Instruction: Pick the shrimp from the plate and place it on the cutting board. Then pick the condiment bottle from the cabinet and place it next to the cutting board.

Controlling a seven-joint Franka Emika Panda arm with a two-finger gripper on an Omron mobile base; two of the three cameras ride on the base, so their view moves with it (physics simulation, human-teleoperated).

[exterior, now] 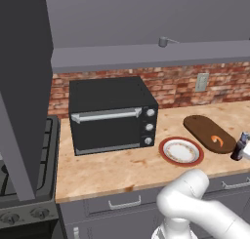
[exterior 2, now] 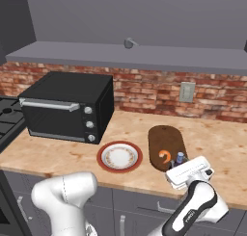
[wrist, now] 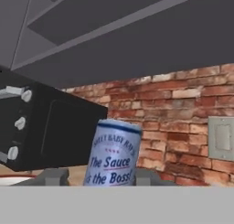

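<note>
Simulated kitchen, three views. The shrimp (exterior 2: 165, 156) lies on the near end of the board (exterior 2: 166, 142), an oblong dark wooden slab on the tan surface (exterior 2: 212, 143). Left of the board and close beside it sits the plate (exterior 2: 102, 158), round, red-rimmed, with nothing visible on it. A black toaster oven (exterior 2: 67, 112) stands further left, against the brick wall (exterior 2: 144, 93), which carries a pale switch plate (exterior 2: 186, 91). Above runs the grey ledge of the cabinet (exterior 2: 125, 57), with a small grey knob-like object (exterior 2: 129, 43) on it.

The end effector (exterior 2: 185, 168) hangs low at the near right corner of the board, its white hand level and pointing toward the wall. Between its two fingers stands the bottle (wrist: 112, 154), upright, clamped on both sides by the finger tips (wrist: 55, 176); the hand view shows its label at close range, centred between them. In the right base view the pale blue cap (exterior 2: 180, 157) rises just behind the hand, just right of the shrimp, over the board's near edge. In the left base view the dark bottle (exterior: 239, 148) appears just beside the board's right end, near the surface's front edge. Whether its base touches the surface cannot be told.
</note>
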